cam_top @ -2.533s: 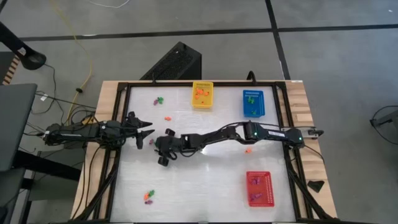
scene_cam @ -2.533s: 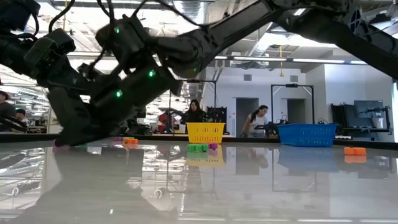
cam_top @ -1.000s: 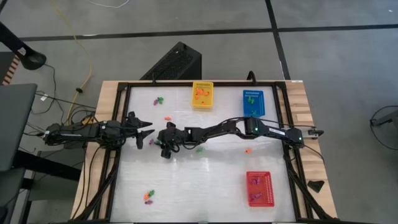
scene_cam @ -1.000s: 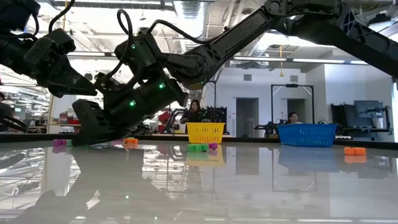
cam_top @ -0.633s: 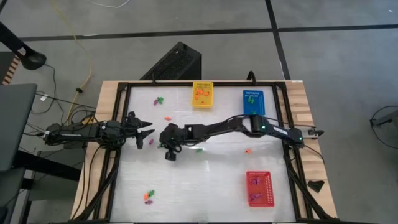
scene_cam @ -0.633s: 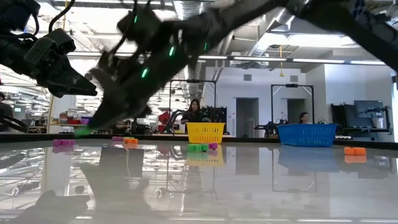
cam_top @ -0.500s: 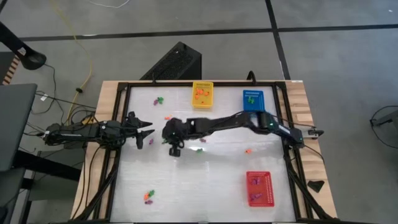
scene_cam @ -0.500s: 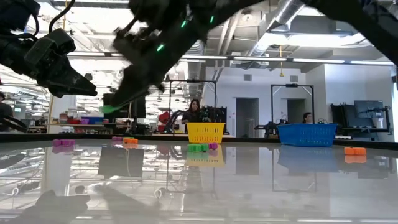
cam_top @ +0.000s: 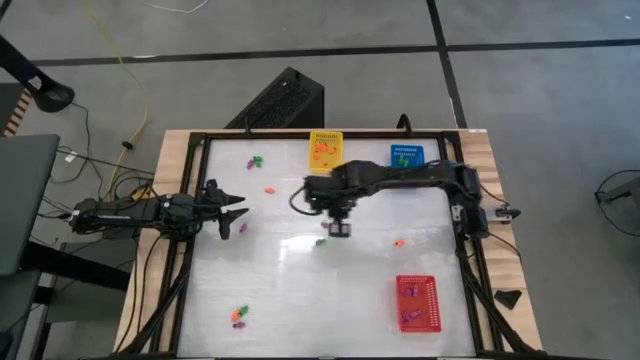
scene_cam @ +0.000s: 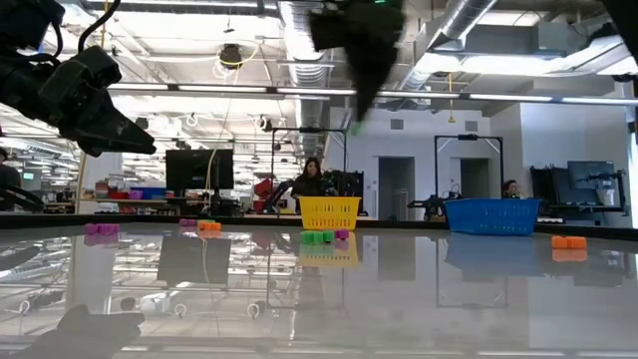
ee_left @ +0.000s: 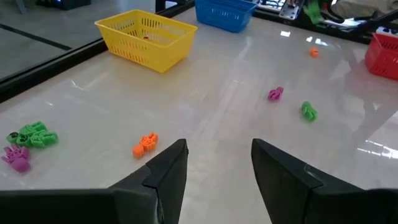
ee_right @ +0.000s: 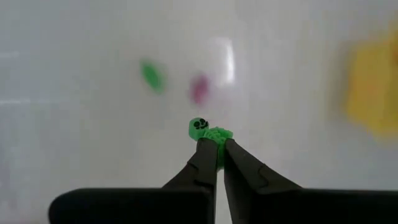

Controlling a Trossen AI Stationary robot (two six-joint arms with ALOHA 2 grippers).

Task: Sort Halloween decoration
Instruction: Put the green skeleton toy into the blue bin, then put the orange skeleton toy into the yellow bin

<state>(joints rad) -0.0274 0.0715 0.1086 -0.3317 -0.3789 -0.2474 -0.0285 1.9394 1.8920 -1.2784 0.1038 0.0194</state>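
Waiting out at the left edge of the surface (cam_top: 300,290) is the left hand (cam_top: 236,212), fingers partly open and holding nothing. Just ahead of it an orange trinket (ee_left: 145,144) is lying, with a green and purple pair (ee_left: 28,138) off to one side. Moving across, the right hand (cam_top: 339,229) is hanging above the middle of the surface, its fingers pinched nearly shut on a green skeleton trinket (ee_right: 209,132), only the skull and ribs poking past the tips. Below it a loose green trinket (ee_right: 151,75) and a purple trinket (ee_right: 199,88) are lying on the surface. Beyond the hand are sitting the yellow basket (cam_top: 324,151) and the blue basket (cam_top: 407,154); the red basket (cam_top: 417,302) is well off toward the near edge. That skeleton looks feather-light, stiff plastic and spindly, so it is probably wanting a pinch across the torso, not a thin limb. The gloss could let it slip.
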